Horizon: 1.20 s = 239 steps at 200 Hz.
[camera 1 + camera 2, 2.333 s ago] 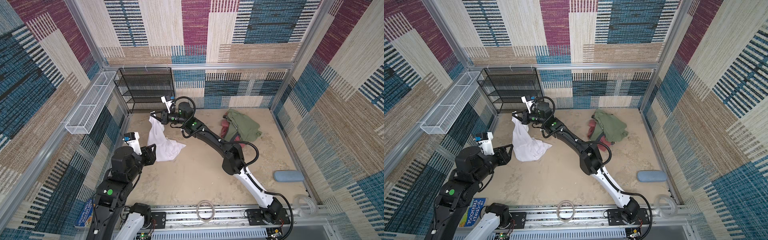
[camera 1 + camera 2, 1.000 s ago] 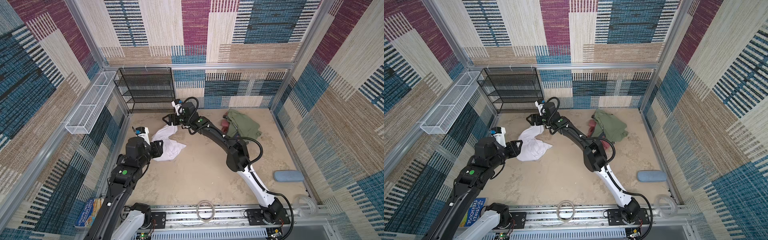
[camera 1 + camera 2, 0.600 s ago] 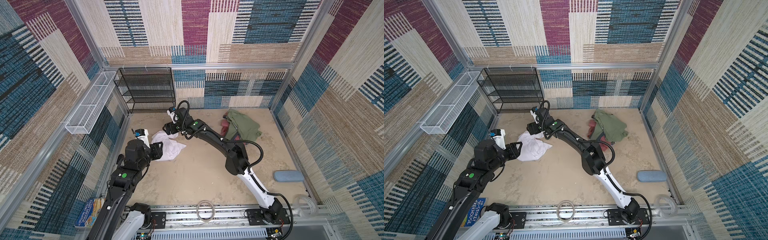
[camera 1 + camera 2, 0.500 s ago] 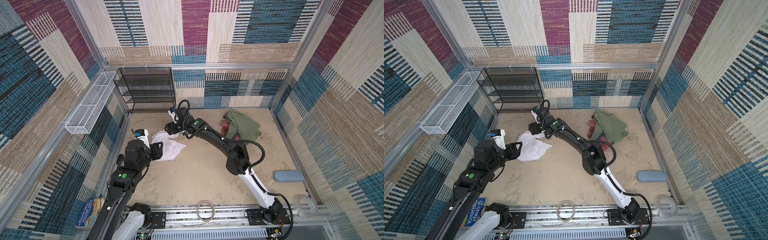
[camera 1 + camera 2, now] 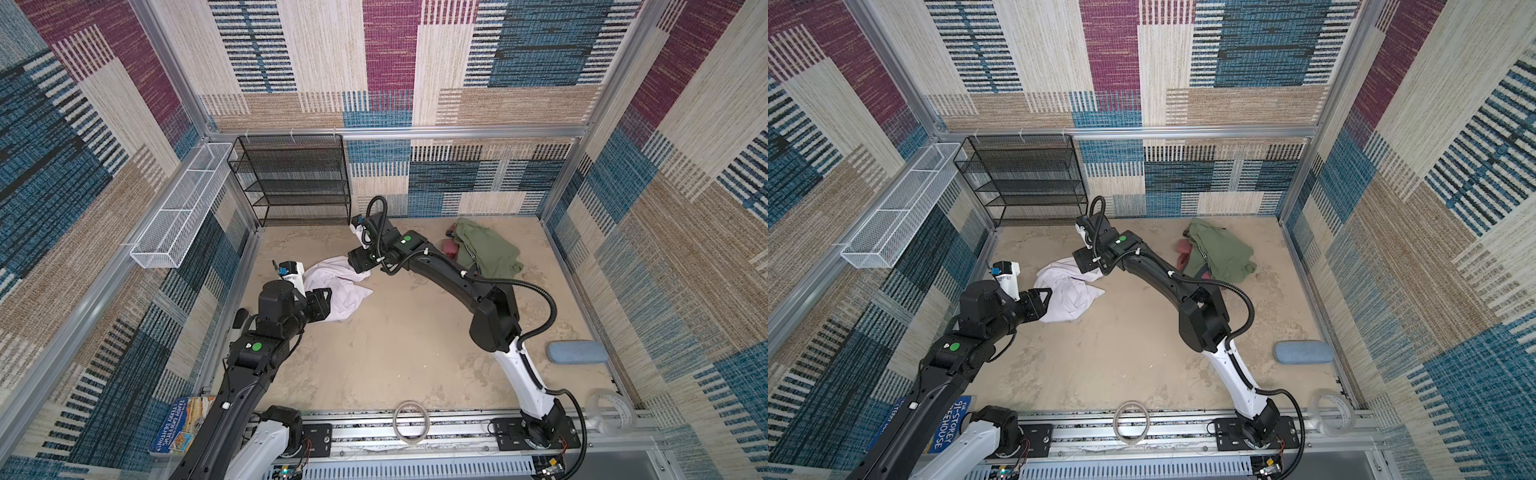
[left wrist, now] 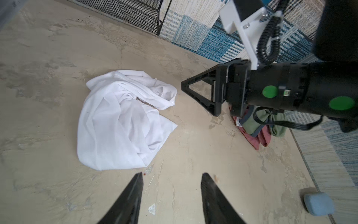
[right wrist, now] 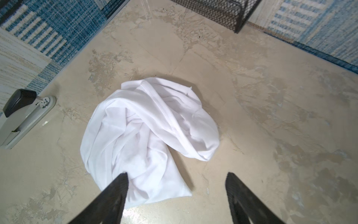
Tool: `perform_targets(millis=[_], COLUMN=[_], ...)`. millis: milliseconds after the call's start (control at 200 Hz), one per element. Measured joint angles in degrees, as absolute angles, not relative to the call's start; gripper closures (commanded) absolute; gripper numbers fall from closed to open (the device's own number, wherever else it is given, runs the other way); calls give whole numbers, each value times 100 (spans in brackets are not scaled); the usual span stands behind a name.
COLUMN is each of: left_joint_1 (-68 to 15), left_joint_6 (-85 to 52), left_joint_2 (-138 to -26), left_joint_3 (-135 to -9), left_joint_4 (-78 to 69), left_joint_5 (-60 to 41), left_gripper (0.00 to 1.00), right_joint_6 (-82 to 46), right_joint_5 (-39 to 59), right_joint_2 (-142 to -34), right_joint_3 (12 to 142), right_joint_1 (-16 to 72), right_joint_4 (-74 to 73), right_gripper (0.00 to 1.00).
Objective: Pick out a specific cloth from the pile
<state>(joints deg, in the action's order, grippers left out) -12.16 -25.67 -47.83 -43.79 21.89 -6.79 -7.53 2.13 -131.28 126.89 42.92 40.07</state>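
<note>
The white cloth (image 5: 337, 286) (image 5: 1068, 294) lies crumpled on the sandy floor at the left middle, apart from the pile. The pile (image 5: 486, 249) (image 5: 1221, 248), an olive-green garment over a red-pink one (image 5: 1183, 247), sits at the back right. My right gripper (image 5: 354, 268) (image 7: 176, 174) hovers open just over the cloth's (image 7: 147, 131) far edge with nothing between its fingers. At the cloth's (image 6: 120, 120) near-left edge my left gripper (image 5: 326, 300) (image 6: 171, 175) is open over bare floor. In the left wrist view the right gripper (image 6: 201, 93) stands beside the cloth.
A black mesh shelf (image 5: 295, 183) stands at the back left, and a white wire basket (image 5: 178, 208) hangs on the left wall. A stapler (image 7: 21, 114) lies by the left wall. A blue-grey block (image 5: 575, 352) is at the right. Tape rolls (image 5: 411, 426) lie on the front rail.
My right gripper brought the hanging white cloth down and let go; it now lies in a heap on the floor. My left arm came in close to the cloth.
</note>
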Motion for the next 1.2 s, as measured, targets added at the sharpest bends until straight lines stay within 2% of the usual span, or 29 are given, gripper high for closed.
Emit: perform_targets(millis=[250, 586, 851, 1197], left_joint_1=[-1621, -2244, -2276, -2279], left_joint_6=[-2635, -2392, -2102, -1953], left_joint_2=[-6075, -8309, -9435, -10294], left_joint_3=[-4598, -5450, -5957, -6429], left_joint_4=[1868, 1699, 1708, 1706], left_joint_5=[-937, -746, -427, -158], left_gripper=[46, 50, 54, 59], right_joint_6=[-1249, -1643, -1774, -1767], right_joint_5=[775, 836, 827, 768], right_joint_2=[-11190, -9601, -8816, -8713], right_joint_3=[9732, 7275, 6410, 6372], right_joint_1=[3623, 2956, 2731, 2587], right_joint_4=[2300, 934, 458, 283], right_gripper=[21, 20, 18, 18])
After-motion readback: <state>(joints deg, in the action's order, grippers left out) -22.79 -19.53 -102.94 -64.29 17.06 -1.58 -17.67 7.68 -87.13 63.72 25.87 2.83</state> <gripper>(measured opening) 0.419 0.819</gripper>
